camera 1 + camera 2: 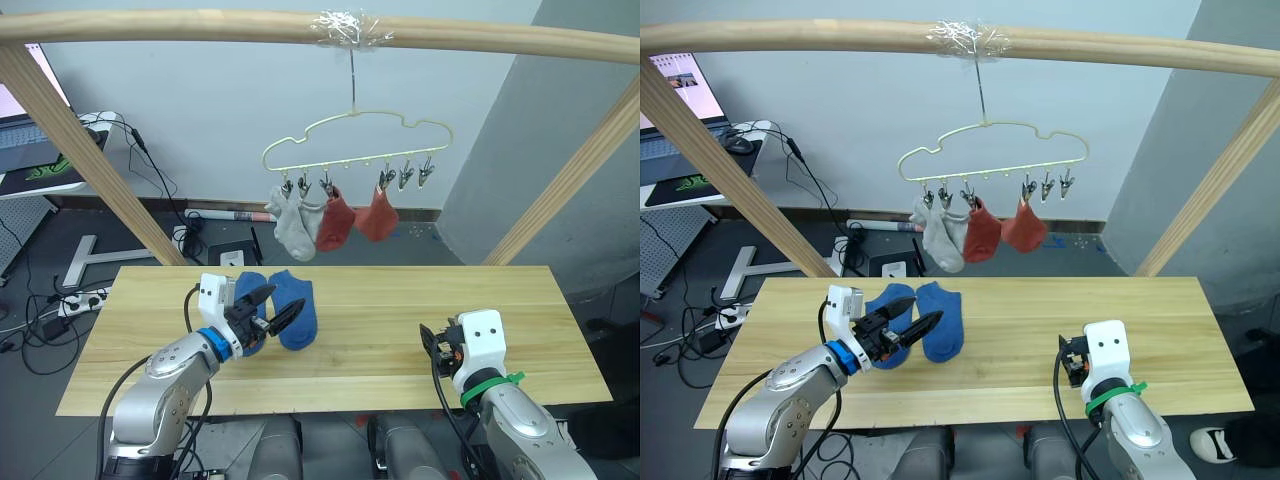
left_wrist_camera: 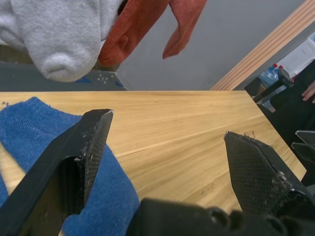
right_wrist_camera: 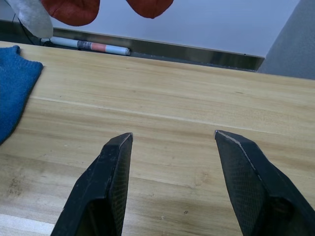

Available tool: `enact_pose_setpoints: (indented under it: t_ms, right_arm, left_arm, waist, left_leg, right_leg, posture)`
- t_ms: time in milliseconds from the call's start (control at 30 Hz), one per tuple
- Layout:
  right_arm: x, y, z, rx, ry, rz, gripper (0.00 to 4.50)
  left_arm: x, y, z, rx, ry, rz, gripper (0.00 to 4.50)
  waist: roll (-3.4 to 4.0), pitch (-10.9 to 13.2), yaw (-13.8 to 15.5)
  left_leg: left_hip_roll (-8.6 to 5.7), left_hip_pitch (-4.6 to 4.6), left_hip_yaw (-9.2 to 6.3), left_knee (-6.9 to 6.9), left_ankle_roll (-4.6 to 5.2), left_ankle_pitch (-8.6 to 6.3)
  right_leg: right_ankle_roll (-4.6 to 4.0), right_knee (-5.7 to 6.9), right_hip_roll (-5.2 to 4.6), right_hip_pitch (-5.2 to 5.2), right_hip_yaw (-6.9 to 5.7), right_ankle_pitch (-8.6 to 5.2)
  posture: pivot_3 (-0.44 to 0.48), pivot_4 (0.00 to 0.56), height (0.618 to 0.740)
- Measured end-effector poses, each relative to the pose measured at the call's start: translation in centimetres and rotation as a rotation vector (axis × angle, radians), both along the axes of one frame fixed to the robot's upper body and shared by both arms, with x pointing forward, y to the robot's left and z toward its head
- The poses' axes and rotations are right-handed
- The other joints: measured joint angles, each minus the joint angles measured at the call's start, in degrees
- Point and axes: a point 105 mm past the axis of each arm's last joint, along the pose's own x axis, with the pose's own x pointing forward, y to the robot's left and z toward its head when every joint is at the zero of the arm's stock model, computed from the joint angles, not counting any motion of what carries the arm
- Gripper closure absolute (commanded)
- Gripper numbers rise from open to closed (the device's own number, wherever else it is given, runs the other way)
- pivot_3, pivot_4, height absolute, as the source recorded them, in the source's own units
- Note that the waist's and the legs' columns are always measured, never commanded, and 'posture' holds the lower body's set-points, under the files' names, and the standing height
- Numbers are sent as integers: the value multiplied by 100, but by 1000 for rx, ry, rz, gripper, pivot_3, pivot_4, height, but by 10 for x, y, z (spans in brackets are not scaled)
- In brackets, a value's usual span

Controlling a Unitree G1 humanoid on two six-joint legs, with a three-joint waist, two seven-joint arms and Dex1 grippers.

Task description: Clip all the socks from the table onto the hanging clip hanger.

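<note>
Table (image 1: pixel 400 310): blue socks (image 1: pixel 296 308) under spread left gripper (image 1: pixel 268 309).

No legible writing

Nothing could be read on the socks (image 1: pixel 293 308), clip hanger (image 1: pixel 357 140) or table (image 1: pixel 400 340).

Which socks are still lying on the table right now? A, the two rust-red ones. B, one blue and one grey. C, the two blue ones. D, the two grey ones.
C: the two blue socks lie flat on the table by the open left hand, while the grey socks and rust-red socks hang clipped on the clip hanger.
</note>
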Motion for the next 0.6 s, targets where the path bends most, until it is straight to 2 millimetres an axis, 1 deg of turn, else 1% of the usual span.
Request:
enact_pose_setpoints:
  t_ms: [500, 567, 600]
  right_arm:
    - [1, 1, 3, 9, -9, -2, 1759]
    - [6, 3, 7, 17, -24, -1, 1759]
    - [9, 5, 11, 24, -38, 0, 1759]
  left_arm:
    - [0, -1, 3, 1, -9, -5, 369]
    - [5, -2, 9, 4, -30, -12, 369]
    - [9, -3, 15, 7, -50, -20, 369]
  waist:
    - [0, 0, 0]
    - [0, 6, 1]
    - [1, 6, 1]
  left_leg:
    - [0, -1, 2, -3, -3, -2]
    - [0, -4, 0, -3, -3, -2]
    - [0, -3, 0, -2, -2, -2]
  right_leg:
    - [0, -4, -1, -2, -1, -2]
    - [0, -4, -1, -6, -3, -2]
    - [0, -2, -1, -6, -3, -1]
  posture:
    - [32, 199, 740]
    - [32, 199, 740]
    - [32, 199, 740]
